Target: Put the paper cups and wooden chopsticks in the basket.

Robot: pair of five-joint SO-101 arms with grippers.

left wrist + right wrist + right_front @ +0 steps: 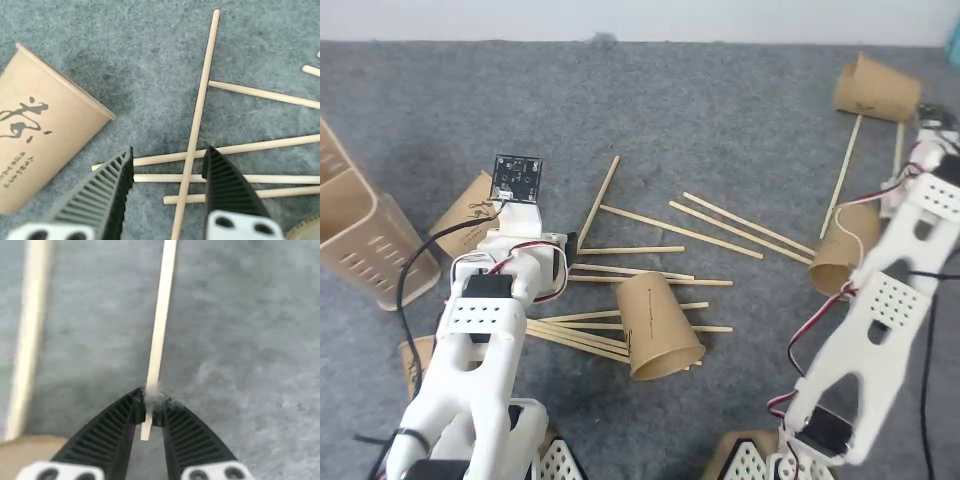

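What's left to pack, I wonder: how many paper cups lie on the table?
4 for sure: far-right cup, cup beside the right arm, middle cup on chopsticks, cup by the left tool. Arms may hide more.

Mid-table clutter: chopsticks, toppled cup.

We see a grey, felt-covered table. At the left edge of the frame stands a basket, and just right of it the left cup lies on its side. Loose chopsticks lie scattered across the middle, several crossing each other. The centre cup lies tipped over on some of them. In the upper right the top-right cup lies on its side, with 2 chopsticks below it. The right cup lies at their lower end.
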